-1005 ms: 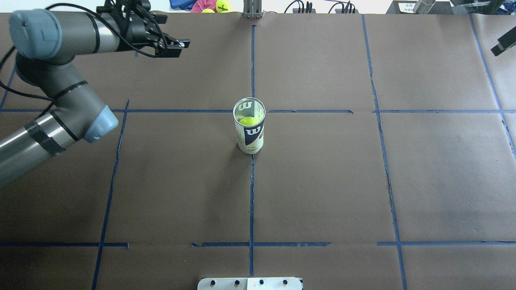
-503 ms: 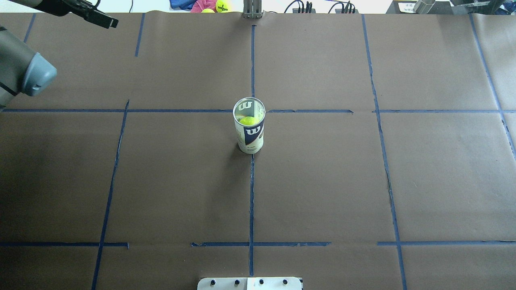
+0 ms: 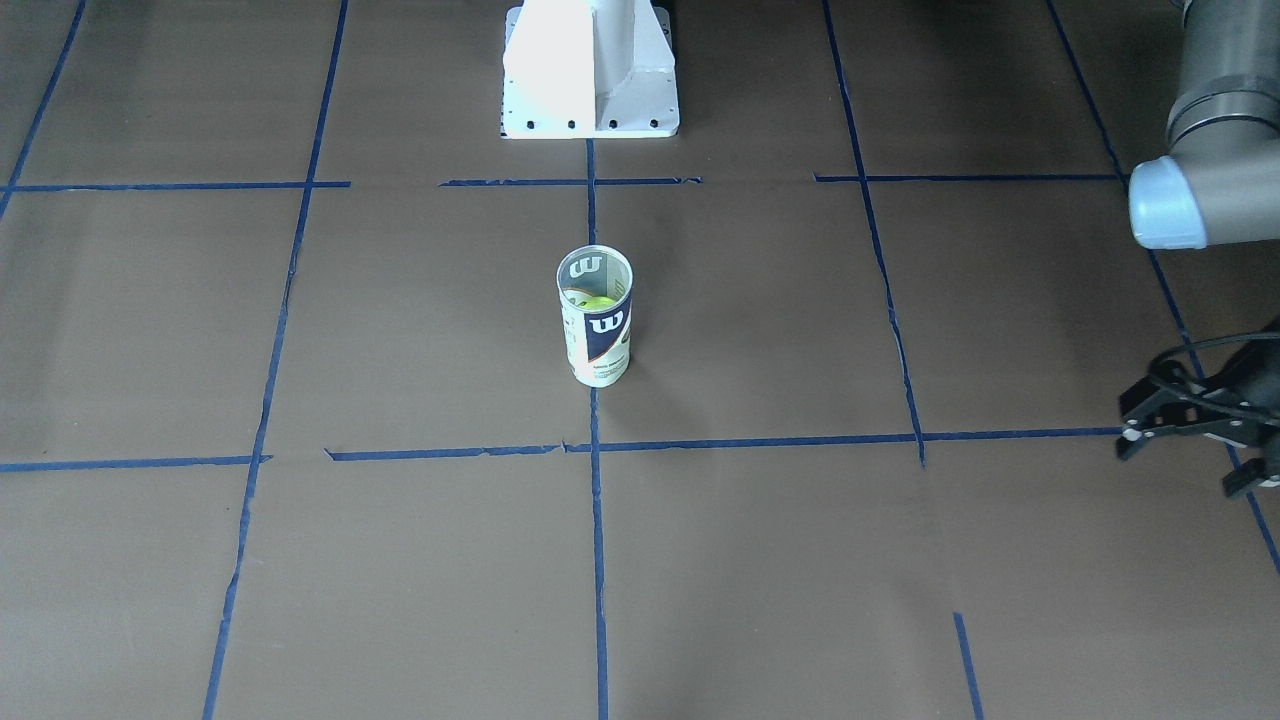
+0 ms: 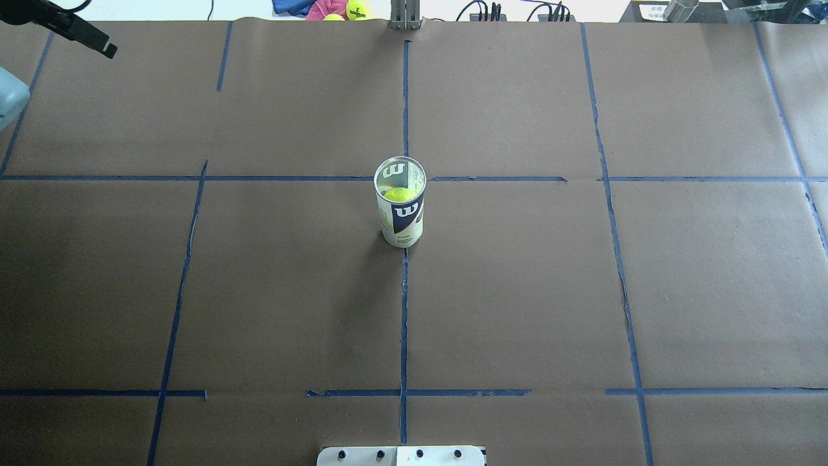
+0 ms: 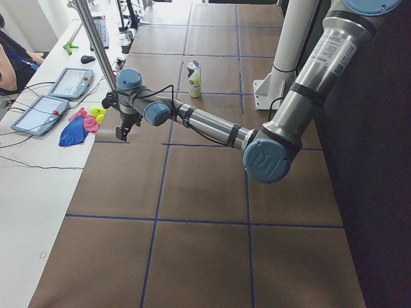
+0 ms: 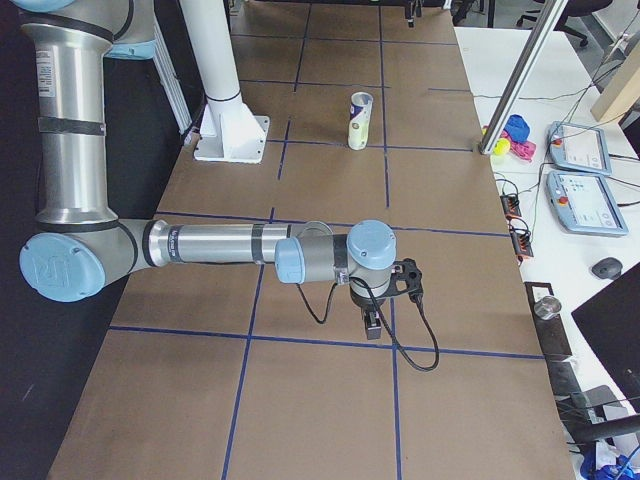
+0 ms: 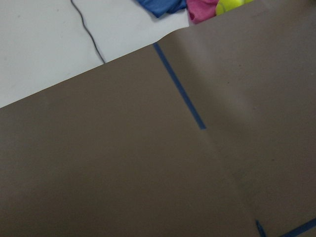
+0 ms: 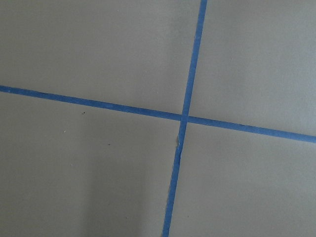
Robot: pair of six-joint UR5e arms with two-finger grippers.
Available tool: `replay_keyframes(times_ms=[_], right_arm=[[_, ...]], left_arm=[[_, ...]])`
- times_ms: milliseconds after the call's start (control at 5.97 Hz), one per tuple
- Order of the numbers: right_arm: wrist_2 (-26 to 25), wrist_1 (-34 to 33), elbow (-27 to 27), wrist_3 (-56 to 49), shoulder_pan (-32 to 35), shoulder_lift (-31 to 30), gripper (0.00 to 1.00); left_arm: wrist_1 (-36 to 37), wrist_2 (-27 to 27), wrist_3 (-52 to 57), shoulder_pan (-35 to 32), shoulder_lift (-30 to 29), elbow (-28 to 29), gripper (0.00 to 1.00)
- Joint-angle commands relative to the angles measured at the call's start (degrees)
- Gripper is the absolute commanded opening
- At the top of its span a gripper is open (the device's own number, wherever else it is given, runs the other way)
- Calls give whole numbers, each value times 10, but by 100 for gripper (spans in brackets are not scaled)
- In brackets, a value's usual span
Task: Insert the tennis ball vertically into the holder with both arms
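The holder (image 4: 401, 220), a clear can with a white and navy label, stands upright at the table's middle, also in the front view (image 3: 596, 335). The tennis ball (image 4: 397, 193) sits inside it, seen through the open top (image 3: 597, 301). My left gripper (image 3: 1180, 462) is open and empty, far off to the robot's left near the far edge. Only one of its fingers (image 4: 94, 42) shows overhead. My right gripper (image 6: 372, 324) shows only in the right side view, high over the paper far from the can. I cannot tell whether it is open or shut.
The white pedestal base (image 3: 590, 80) stands at the robot's side of the table. Spare yellow balls and coloured cloths (image 4: 336, 9) lie just past the far edge. Tablets (image 5: 69, 82) and cables lie on the side bench. Blue tape lines grid the brown paper.
My left arm has swung back to the left, almost out of the overhead view. The right gripper's tip at the right edge has left that view. Can and ball have not moved.
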Motion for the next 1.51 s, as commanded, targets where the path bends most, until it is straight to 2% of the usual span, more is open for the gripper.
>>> replay_keyframes(times_ms=[0, 168, 335, 503, 670, 1005, 1340], right_arm=[[2, 0, 0, 4, 0, -2, 99], [5, 0, -1, 3, 0, -3, 100], [5, -7, -1, 4, 0, -3, 100], [4, -7, -1, 4, -2, -2, 100], [4, -7, -1, 4, -2, -3, 100], [4, -2, -3, 4, -5, -3, 100], [3, 0, -5, 4, -9, -3, 100]], left_arm=[[131, -2, 131, -49, 61, -15, 100], [185, -4, 137, -84, 85, -17, 100], [183, -8, 136, -116, 135, -18, 100], [180, -47, 132, -130, 168, -27, 100], [178, -52, 133, -131, 208, -31, 100], [136, -44, 132, -131, 229, -33, 100], [137, -39, 135, -131, 238, -48, 100]])
